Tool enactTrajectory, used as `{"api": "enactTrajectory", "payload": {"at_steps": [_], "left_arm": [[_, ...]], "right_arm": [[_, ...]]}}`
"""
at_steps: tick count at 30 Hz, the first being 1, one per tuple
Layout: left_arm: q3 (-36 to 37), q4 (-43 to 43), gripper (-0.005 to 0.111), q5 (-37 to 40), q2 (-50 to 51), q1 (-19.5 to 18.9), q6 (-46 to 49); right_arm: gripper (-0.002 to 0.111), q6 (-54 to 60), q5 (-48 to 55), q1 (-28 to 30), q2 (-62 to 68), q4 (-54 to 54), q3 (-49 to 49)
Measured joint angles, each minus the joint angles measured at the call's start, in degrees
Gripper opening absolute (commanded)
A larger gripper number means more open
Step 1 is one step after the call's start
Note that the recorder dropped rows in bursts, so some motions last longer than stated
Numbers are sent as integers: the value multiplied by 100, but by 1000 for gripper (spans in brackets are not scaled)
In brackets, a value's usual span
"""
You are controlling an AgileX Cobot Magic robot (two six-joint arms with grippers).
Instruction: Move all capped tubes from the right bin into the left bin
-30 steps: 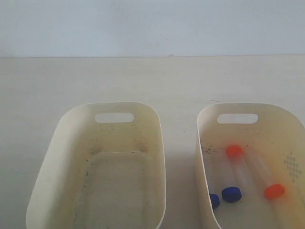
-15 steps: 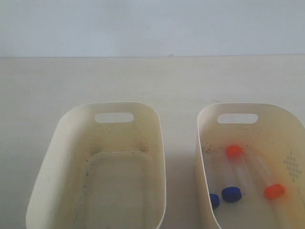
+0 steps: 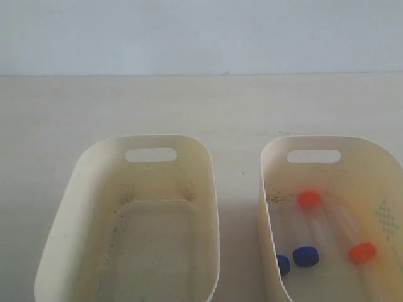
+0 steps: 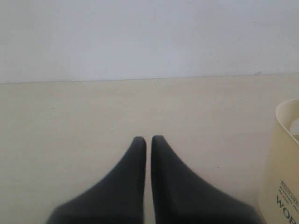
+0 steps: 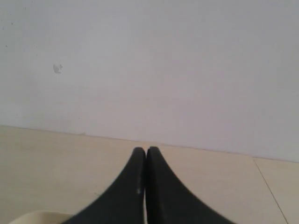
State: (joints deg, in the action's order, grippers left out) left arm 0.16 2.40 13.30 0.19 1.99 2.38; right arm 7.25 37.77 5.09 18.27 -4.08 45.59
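While flat, capped tubes [image 3: 317,228] along right bin [image 3: 367,168]

A pale cream counter [image 3: 189,104] filled the middle and lower part of the exterior frame, meeting a plain whitish wall [image 3: 201,31] along a straight line across the upper part. A short dark mark [image 3: 284,133] lay on the counter right of centre. In the right wrist view a faint grey smudge [image 5: 57,68] showed on the wall, and a thin seam [image 5: 273,193] crossed the counter.
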Motion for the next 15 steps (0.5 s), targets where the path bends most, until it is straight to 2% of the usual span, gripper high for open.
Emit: {"api": "enactTrajectory", "payload": {"at_steps": [5, 8, 15], "left_arm": [[0, 0, 4, 0, 0, 0, 0], [0, 0, 4, 0, 0, 0, 0], [0, 0, 4, 0, 0, 0, 0]], "right_arm": [[0, -167, -242, 0, 3, -373, 12], [0, -138, -253, 0, 92, -1110, -11], [0, 1677, 490, 0, 1087, -3372, -232]]}}
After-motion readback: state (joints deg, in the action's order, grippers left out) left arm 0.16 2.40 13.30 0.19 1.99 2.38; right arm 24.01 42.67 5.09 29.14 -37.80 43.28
